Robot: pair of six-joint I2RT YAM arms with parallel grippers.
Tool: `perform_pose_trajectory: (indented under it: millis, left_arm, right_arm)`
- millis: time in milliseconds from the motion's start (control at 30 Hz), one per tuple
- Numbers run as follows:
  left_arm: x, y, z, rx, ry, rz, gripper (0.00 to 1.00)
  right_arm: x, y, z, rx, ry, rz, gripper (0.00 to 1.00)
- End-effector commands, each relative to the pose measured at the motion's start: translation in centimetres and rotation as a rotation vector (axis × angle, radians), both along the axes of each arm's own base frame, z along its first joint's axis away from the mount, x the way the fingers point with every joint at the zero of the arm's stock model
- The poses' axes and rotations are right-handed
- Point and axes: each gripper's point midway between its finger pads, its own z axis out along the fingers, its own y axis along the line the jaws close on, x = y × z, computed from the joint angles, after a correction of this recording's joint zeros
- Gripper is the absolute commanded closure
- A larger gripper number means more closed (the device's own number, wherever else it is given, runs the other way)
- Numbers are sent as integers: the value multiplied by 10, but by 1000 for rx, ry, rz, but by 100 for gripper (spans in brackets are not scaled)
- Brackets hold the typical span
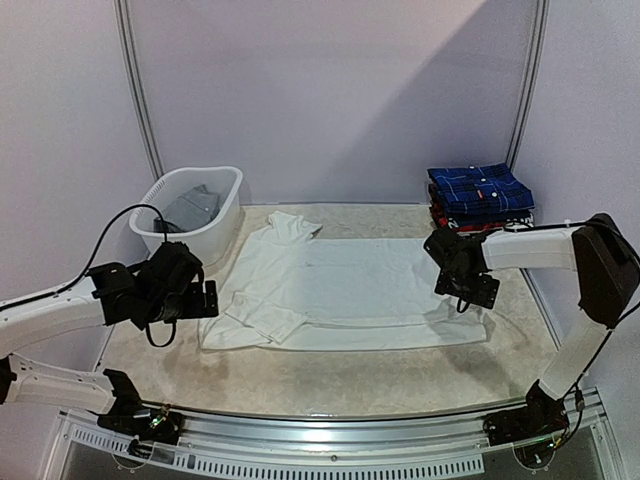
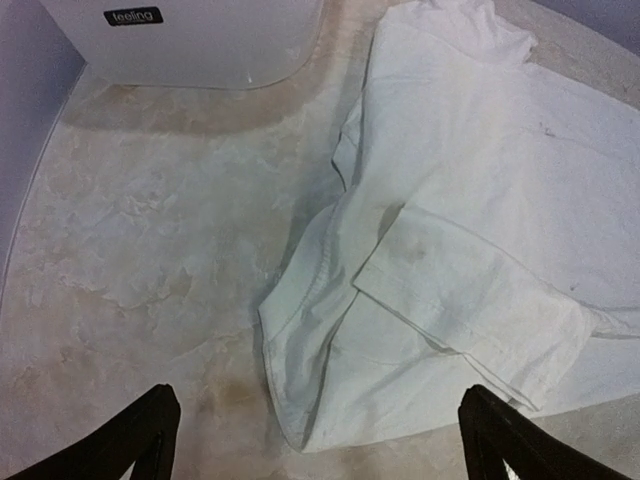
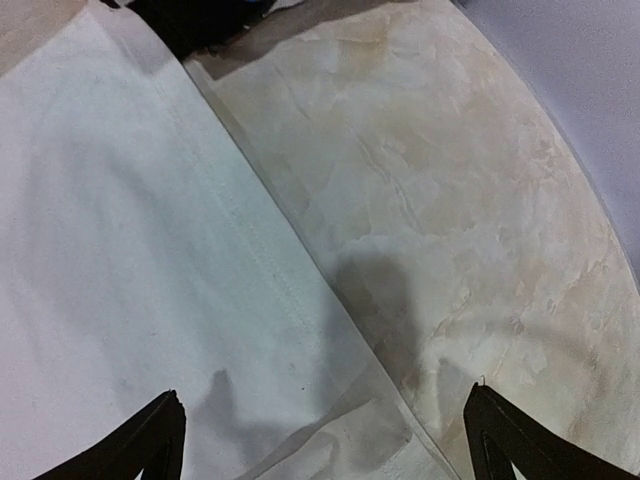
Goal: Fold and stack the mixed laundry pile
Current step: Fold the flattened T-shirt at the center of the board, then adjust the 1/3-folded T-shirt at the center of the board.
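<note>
Lying flat on the marbled beige table [image 1: 330,385], the white shirt [image 1: 340,285] looks soft and a bit wrinkled, with one short sleeve folded in. A grey garment [image 1: 192,208] is slumped in the smooth plastic basket [image 1: 222,232], and the plaid shirt [image 1: 480,188] tops a neat square stack back right. The left gripper [image 1: 207,298] and right gripper [image 1: 478,290] both gape wide over the white shirt's ends, holding nothing.

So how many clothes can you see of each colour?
White shirt: 1
Blue plaid shirt: 1
Grey garment: 1
Total: 3 in plain sight; the folded layers under the plaid one are too hidden to count.
</note>
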Motion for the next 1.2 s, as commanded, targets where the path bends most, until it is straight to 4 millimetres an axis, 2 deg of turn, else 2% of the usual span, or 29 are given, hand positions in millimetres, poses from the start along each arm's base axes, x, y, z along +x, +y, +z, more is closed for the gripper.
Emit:
perform_pose_trajectory:
  millis: [0, 133, 367, 633, 833, 1033, 1167]
  left_arm:
    - [-18, 7, -3, -55, 32, -4, 1]
    - [-34, 13, -7, -40, 99, -19, 3]
    - [-59, 7, -35, -67, 261, -56, 9]
    - [-77, -2, -60, -106, 355, -39, 20]
    - [-76, -4, -68, -113, 348, -32, 24]
    - [-64, -17, -79, -171, 298, -43, 29]
    - [-53, -20, -83, -131, 285, -47, 31]
  right_arm:
    - [2, 4, 9, 42, -54, 69, 1]
    - [-1, 11, 15, 88, -86, 146, 1]
    - [-8, 17, 31, 149, -156, 242, 1]
    - [-20, 25, 36, 234, -209, 299, 1]
    - [-29, 43, 41, 299, -249, 399, 1]
    - [-40, 54, 45, 361, -288, 477, 1]
    - [-44, 61, 45, 390, -292, 506, 1]
